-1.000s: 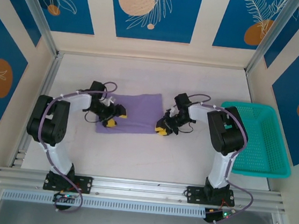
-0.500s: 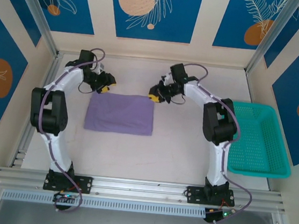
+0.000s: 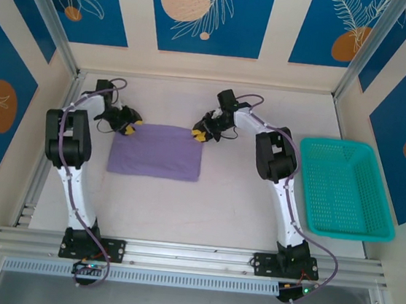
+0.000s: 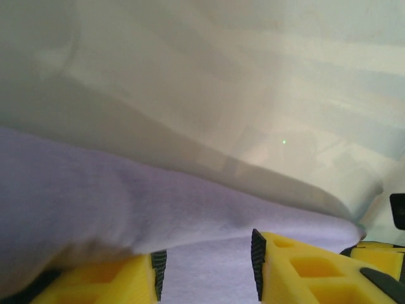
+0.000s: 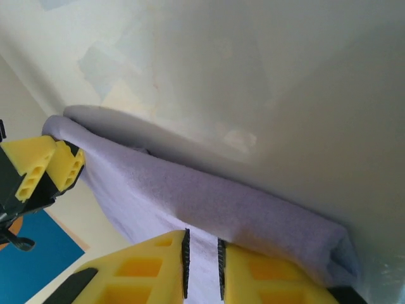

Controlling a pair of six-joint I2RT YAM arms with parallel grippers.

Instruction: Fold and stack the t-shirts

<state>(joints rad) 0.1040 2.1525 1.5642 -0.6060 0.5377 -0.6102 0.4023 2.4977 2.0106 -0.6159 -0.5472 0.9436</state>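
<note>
1. From above, the t-shirt (image 3: 155,152) lies as a folded purple rectangle on the table (image 3: 227,199), left of centre and well apart from the basket (image 3: 336,144).
2. My left gripper (image 3: 127,126) sits at its far left corner and my right gripper (image 3: 200,132) at its far right corner. Their hold is too small to read there.
3. My right wrist camera settles one side: the pads are nearly together, with cloth pinched between them.
4. My left wrist camera shows wider-set fingers (image 4: 297,272) with fabric filling the gap. They appear still part open around the folded edge.
</note>
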